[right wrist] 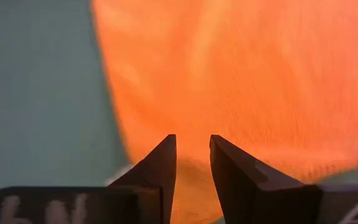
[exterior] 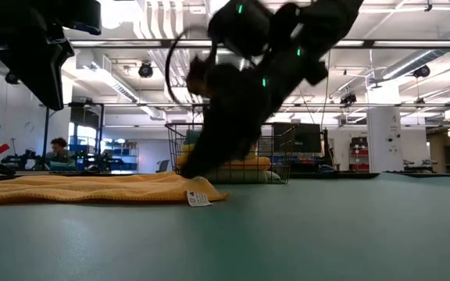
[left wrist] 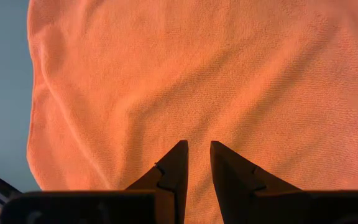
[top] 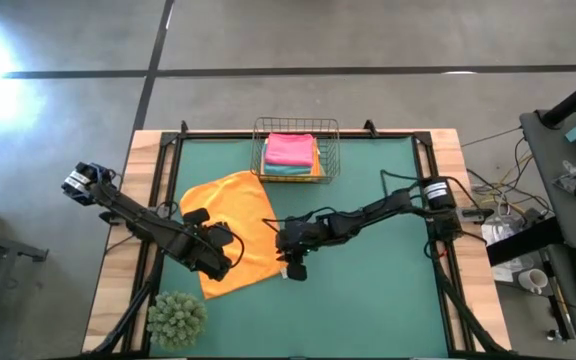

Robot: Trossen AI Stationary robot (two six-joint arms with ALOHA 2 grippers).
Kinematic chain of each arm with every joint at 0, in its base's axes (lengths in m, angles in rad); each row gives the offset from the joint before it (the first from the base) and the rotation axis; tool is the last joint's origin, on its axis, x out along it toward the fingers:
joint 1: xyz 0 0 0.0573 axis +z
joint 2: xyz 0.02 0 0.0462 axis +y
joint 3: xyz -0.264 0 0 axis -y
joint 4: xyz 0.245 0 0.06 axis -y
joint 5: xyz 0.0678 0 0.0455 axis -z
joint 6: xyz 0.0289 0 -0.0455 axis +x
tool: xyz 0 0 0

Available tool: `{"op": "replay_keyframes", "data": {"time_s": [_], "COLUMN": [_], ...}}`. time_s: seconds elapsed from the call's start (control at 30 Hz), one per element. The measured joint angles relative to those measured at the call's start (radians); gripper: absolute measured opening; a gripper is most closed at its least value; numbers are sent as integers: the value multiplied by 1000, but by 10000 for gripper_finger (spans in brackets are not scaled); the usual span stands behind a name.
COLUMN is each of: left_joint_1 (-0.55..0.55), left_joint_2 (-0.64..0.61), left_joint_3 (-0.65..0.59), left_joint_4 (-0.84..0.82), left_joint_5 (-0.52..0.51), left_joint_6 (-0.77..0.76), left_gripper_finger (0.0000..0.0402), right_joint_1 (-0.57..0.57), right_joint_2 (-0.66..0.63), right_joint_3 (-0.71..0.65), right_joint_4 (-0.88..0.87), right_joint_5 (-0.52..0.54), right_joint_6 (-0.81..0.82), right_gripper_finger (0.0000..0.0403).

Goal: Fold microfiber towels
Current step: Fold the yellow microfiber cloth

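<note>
1. Lying flat on the green table [top: 368,230], orange towel [top: 230,225] spread left of centre, white tag at its near corner.
2. Left gripper [left wrist: 196,163] over towel's near-left part, fingers a narrow gap apart, holding nothing.
3. Right gripper [right wrist: 191,155] at towel's right edge, narrow gap; grip on cloth: cannot tell.
4. Wire basket [top: 296,150] at far edge holds pink towel [top: 290,148] on stacked towels.
5. Spiky plant ball [top: 176,318] at near-left corner.

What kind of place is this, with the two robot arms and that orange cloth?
Probably a robotics lab or workshop in a big open hall: exposed ceiling ducts and strip lights, a workbench with cables and equipment, and a person at a screen behind the green table.
</note>
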Motion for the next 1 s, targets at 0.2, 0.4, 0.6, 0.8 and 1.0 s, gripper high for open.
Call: {"op": "replay_keyframes", "data": {"time_s": [0.2, 0.4, 0.6, 0.8, 1.0], "left_joint_1": [0, 0, 0, 0, 0], "left_joint_2": [0, 0, 0, 0, 0], "left_joint_3": [-1, -1, -3, -5, -6], "left_joint_4": [2, 2, 2, 2, 3], "left_joint_5": [0, 0, 0, 0, 0], "left_joint_6": [0, 3, 2, 2, 1], "left_gripper_finger": [54, 54, 54, 54, 54], "right_joint_1": [-12, -11, 13, 67, 168], "right_joint_2": [58, 44, -5, -32, -35], "right_joint_3": [5, 7, 3, 4, 5], "right_joint_4": [-7, -104, -228, -376, -415], "right_joint_5": [1, 2, 2, 10, 19], "right_joint_6": [83, 157, 256, 376, 493], "right_gripper_finger": [75, 61, 56, 58, 59]}}
